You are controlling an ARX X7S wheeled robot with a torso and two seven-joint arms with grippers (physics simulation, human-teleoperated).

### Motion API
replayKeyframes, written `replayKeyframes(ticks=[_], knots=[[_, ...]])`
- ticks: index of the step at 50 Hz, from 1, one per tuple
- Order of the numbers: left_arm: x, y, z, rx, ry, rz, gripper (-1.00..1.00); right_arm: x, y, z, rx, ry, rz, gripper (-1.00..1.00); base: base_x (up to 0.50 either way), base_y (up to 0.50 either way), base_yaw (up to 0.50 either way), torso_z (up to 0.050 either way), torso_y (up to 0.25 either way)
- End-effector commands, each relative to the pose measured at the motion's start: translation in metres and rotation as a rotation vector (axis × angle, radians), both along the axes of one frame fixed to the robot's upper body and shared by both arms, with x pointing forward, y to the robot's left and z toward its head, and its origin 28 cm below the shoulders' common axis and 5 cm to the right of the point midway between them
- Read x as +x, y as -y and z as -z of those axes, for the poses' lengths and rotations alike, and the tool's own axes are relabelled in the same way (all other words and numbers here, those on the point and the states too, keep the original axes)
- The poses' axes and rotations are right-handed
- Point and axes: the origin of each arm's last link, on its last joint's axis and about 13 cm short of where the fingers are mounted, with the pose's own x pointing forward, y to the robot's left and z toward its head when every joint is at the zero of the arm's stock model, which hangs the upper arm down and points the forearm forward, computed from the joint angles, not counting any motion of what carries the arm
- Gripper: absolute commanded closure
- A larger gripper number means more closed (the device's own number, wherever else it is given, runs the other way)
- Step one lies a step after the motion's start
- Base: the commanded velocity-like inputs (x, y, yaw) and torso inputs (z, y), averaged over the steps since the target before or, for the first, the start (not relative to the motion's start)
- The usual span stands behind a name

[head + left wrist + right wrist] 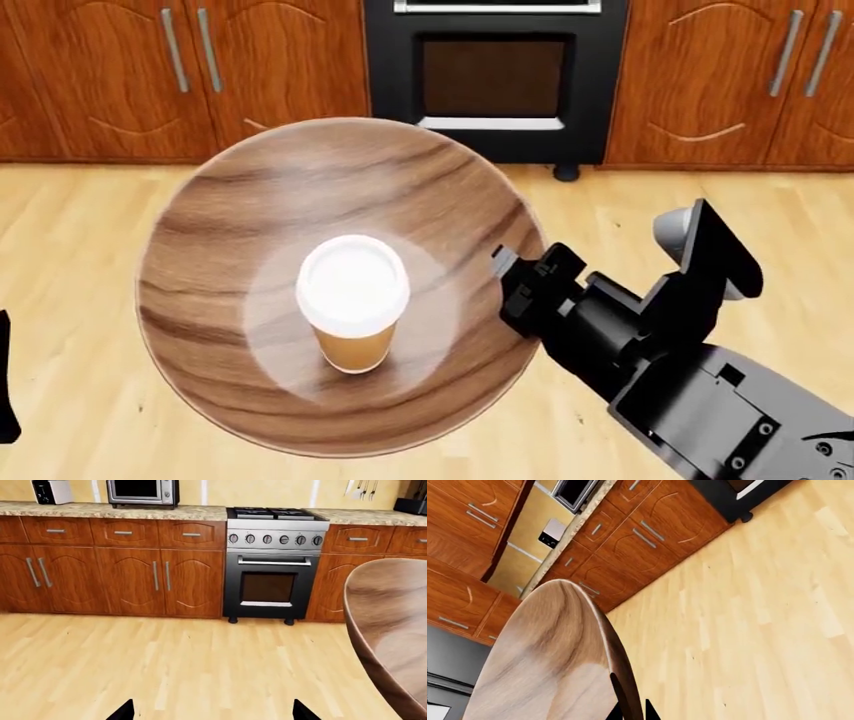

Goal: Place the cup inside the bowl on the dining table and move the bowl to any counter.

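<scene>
Above the floor, our right hand (514, 285) pinches the bowl (227, 250) rim at three o'clock, cup (354, 300) upright inside; surface (167, 512) lies at twelve; left hand (212, 712) spread wide.

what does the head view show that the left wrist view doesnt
Only the head view shows the cup standing upright inside the bowl, and the right tool at the bowl's rim. Only the left wrist view shows the counter, the toaster oven on it, the stove's burners and knobs, and the left tool's fingertips. Both share the bowl, the oven door, wooden cabinets and pale wood floor.
</scene>
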Motion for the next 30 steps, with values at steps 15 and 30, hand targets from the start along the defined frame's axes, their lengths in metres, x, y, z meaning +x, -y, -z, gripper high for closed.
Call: replayKeyframes(ticks=[15,30], knots=[[-0.0002,0.0001,0.0007,-0.002,-0.001,0.002,-1.0,-0.001,0.0014,-0.0028,0.029,0.024,-0.001,1.0,0.5,0.13,0.0,0.001,0.001],[0.0009,0.0016,0.0013,-0.004,-0.002,0.004,-1.0,-0.0018,0.002,-0.0016,0.024,0.022,-0.002,1.0,0.5,0.16,0.0,0.0,0.002]])
